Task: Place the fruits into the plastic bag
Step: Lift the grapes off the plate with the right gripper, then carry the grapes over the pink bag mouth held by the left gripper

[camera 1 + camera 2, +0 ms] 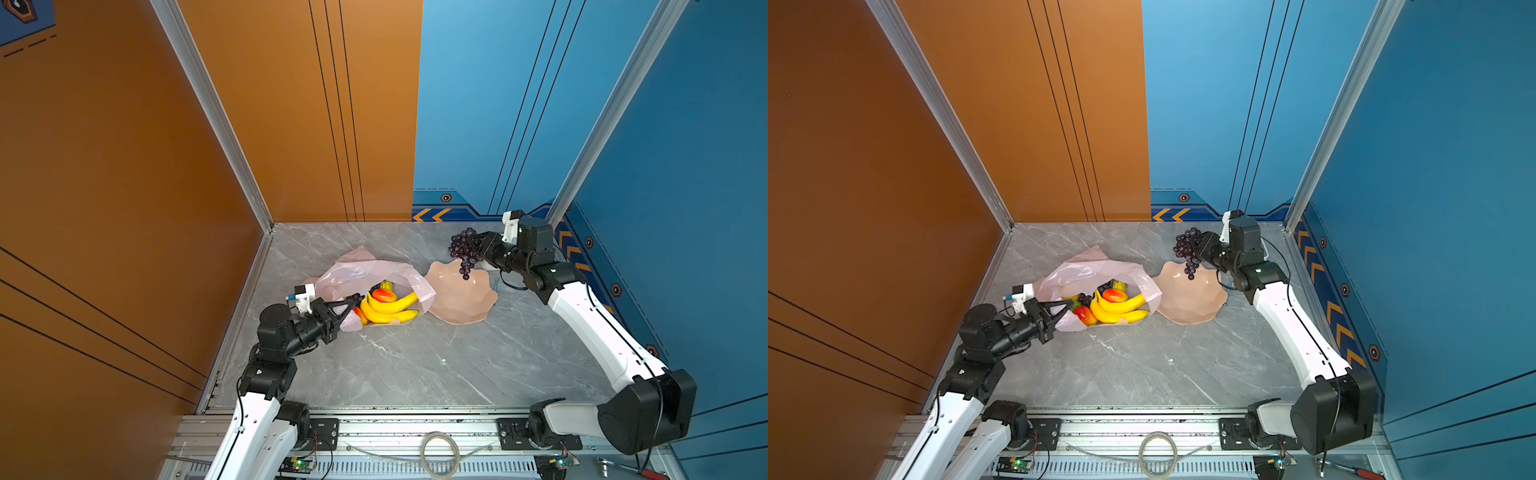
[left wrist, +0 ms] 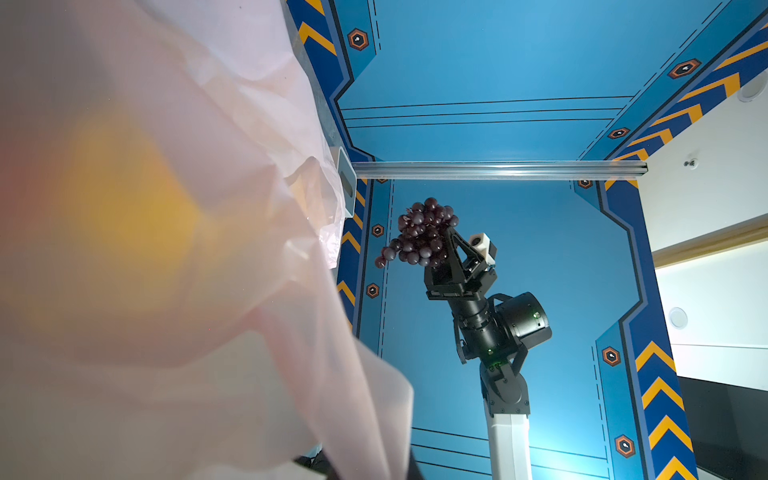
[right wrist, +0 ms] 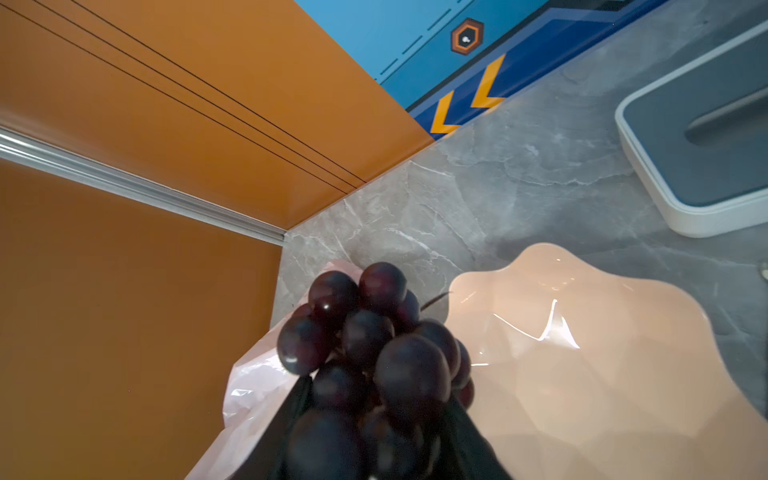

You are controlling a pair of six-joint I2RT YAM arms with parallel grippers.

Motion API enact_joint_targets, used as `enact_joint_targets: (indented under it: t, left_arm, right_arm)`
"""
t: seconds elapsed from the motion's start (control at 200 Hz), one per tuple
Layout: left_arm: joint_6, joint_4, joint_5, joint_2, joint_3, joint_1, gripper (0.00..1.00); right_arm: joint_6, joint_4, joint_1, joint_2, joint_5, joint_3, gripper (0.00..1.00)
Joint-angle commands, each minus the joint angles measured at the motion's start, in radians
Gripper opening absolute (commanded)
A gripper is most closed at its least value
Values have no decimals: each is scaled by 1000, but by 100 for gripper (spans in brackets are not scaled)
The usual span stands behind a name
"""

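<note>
We saw a grey marble-patterned tabletop (image 1: 415,365) enclosed by orange walls (image 1: 124,166) and unevenly lit blue walls (image 1: 478,104) with yellow chevron trim (image 1: 432,215), joined by aluminium corner posts (image 1: 217,116).

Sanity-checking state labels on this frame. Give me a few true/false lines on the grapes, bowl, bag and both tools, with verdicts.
1. The right tool holds the grapes off the table. True.
2. The bowl has fruit lying in it. False: it is empty, and the grapes hang in the air by its far edge.
3. The bananas lie inside the bag. True.
4. The left tool is open and well clear of the bag. False: it is shut at the edge of the bag's mouth.
</note>
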State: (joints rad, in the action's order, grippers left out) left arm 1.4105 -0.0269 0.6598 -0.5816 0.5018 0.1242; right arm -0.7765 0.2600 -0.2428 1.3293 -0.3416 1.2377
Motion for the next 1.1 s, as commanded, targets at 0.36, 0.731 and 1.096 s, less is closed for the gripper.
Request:
enact_joint_targets:
  t: [0.36, 0.731, 1.096]
  left_arm:
    - [-2, 25, 17, 1, 40, 0, 0]
    - [-4, 21, 17, -1, 46, 2, 0]
    - [-4, 19, 17, -1, 44, 2, 0]
  right_arm:
    - [-196, -200, -98, -11, -181, 61, 43]
    - [-242, -290, -261, 100, -189, 64, 43]
    - [-243, -318, -380, 226, -188, 98, 43]
